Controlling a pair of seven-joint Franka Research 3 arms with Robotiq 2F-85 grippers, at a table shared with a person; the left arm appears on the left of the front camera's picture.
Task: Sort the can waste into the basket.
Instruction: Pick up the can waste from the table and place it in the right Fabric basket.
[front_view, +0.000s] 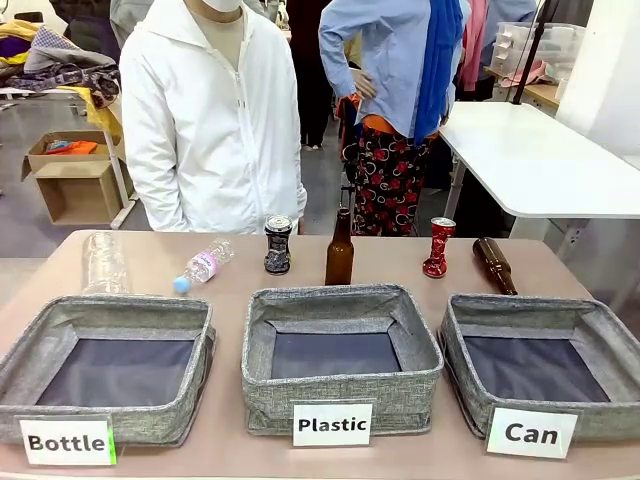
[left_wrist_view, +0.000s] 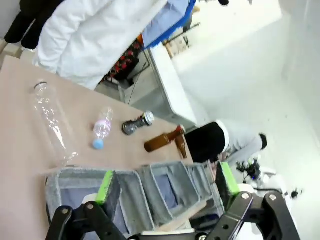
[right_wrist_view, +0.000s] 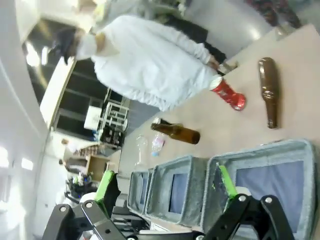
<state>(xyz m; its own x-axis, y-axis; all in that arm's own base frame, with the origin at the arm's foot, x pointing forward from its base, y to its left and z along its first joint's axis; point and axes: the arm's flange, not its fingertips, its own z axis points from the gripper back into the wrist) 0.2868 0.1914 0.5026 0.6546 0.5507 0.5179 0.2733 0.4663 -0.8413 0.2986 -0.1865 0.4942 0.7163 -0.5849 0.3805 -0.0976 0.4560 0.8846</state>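
The grey fabric basket (front_view: 525, 306) with the white "Can" label stands at the front right of the table, its dark lining bare. A dark can (front_view: 278, 245) stands upright at the far side near the person, and a dented red can (front_view: 438, 248) stands further right. My right gripper (right_wrist_view: 166, 183) hangs open short of the same basket (right_wrist_view: 260, 150), with the red can (right_wrist_view: 227, 93) well beyond it. My left gripper (left_wrist_view: 166, 182) is open short of the baskets, the dark can (left_wrist_view: 136, 124) far ahead of it. Nothing sits between either pair of fingers.
Matching bins labelled "Bottle" (front_view: 60, 312) and "Plastic" (front_view: 330, 298) stand left and middle. A brown bottle (front_view: 340, 250) stands upright, another (front_view: 494, 264) lies behind the Can basket. A clear plastic bottle (front_view: 104, 262) and a small one (front_view: 203, 266) lie at the left. A person in white (front_view: 210, 110) stands at the far edge.
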